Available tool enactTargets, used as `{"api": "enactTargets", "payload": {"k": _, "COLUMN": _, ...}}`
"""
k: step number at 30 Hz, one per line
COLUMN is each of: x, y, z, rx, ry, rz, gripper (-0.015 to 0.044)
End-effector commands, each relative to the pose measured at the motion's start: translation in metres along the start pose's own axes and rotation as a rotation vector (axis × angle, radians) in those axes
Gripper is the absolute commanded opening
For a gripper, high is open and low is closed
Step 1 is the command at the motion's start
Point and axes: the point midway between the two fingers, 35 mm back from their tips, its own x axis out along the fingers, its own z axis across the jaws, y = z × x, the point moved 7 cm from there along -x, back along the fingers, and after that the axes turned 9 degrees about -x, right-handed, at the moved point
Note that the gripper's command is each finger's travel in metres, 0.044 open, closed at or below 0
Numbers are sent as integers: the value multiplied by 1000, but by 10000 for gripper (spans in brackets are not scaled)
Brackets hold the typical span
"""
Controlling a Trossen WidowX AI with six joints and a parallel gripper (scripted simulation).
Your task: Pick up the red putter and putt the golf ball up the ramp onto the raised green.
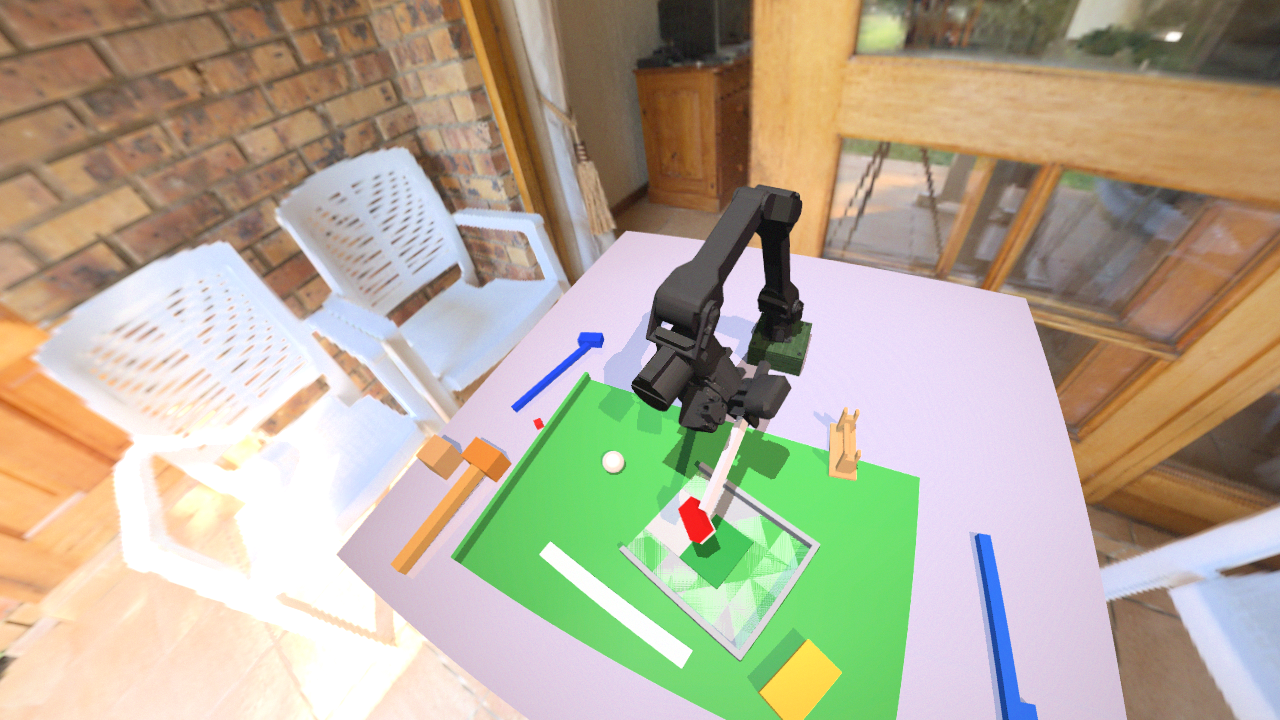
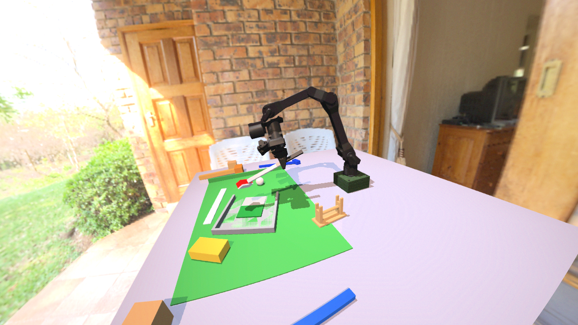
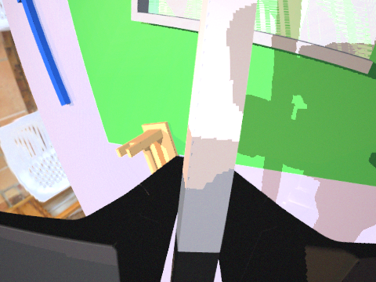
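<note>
My gripper (image 1: 742, 418) (image 2: 283, 164) (image 3: 197, 167) is shut on the white shaft of the red putter (image 1: 695, 521) (image 2: 242, 183) (image 3: 217, 98) and holds it in the air, tilted, with the red head lowest. In the top view the head overlaps the pale ramp (image 1: 660, 530); the wrist view does not show the head. The white golf ball (image 1: 613, 462) (image 2: 259, 181) lies on the green mat (image 1: 537, 501) (image 2: 291, 250), apart from the grey-walled frame. The dark green raised square (image 1: 721, 565) (image 2: 247, 212) adjoins the ramp inside that frame.
A wooden rack (image 1: 843, 456) (image 2: 329, 218) (image 3: 168, 139) stands at the mat's edge. A yellow block (image 1: 801, 680) (image 2: 207, 251) and a white strip (image 1: 615, 604) (image 2: 215, 206) are on the mat. An orange mallet (image 1: 443, 516) and blue sticks (image 1: 552, 376) (image 1: 996, 617) lie outside it.
</note>
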Motion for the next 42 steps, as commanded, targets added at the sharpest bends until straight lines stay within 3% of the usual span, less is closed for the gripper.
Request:
{"api": "enactTargets", "payload": {"k": 1, "x": -15, "y": 0, "z": -14, "rx": 124, "ry": -43, "rz": -32, "gripper": 0}}
{"api": "enactTargets", "payload": {"k": 25, "x": -99, "y": 28, "z": -106, "rx": 889, "ry": -331, "rz": -179, "gripper": 0}}
{"api": "enactTargets", "payload": {"k": 42, "x": -77, "y": 31, "z": -149, "rx": 895, "ry": -331, "rz": -180, "gripper": 0}}
